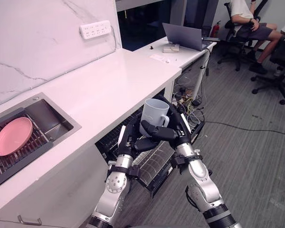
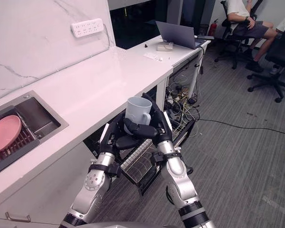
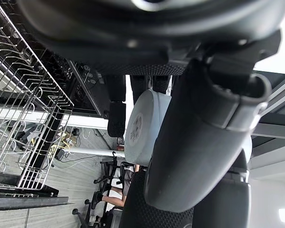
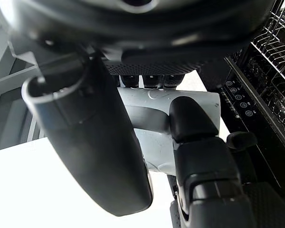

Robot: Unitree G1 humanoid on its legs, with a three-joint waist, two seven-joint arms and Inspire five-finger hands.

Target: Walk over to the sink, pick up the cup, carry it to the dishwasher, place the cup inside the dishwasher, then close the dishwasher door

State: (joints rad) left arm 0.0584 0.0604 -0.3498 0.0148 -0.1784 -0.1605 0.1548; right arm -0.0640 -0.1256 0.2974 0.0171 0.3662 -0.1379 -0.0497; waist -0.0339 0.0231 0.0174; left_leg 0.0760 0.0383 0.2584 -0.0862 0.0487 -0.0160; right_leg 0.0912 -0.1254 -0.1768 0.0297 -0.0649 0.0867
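2 hands are holding 1 cup [image 1: 154, 115] in the middle of the frame. The cup is pale blue-grey with a handle on its side, and its open mouth is facing up. It is hanging in the air just above the wire dishwasher rack [image 1: 152, 166], which is sticking out from under the white counter [image 1: 109, 80]. The sink [image 1: 50, 114], with a pink plate [image 1: 12, 136] in it, is sitting at the left of the frame, well apart from the cup.

The cup is looking hard and smooth, so it is probably a bit slippery, and it could break if it falls. It is probably not heavy. The round body, low down, is a good place to hold it.

The left hand [image 1: 132, 137] is pointing up from the lower left, and its fingers are curling round the cup's bottom part. The right hand [image 1: 178, 128] is pointing up from the lower right. Its thumb is lying across the front, under the handle, and its fingers are wrapping round the back. Both arms are bending in toward the cup.
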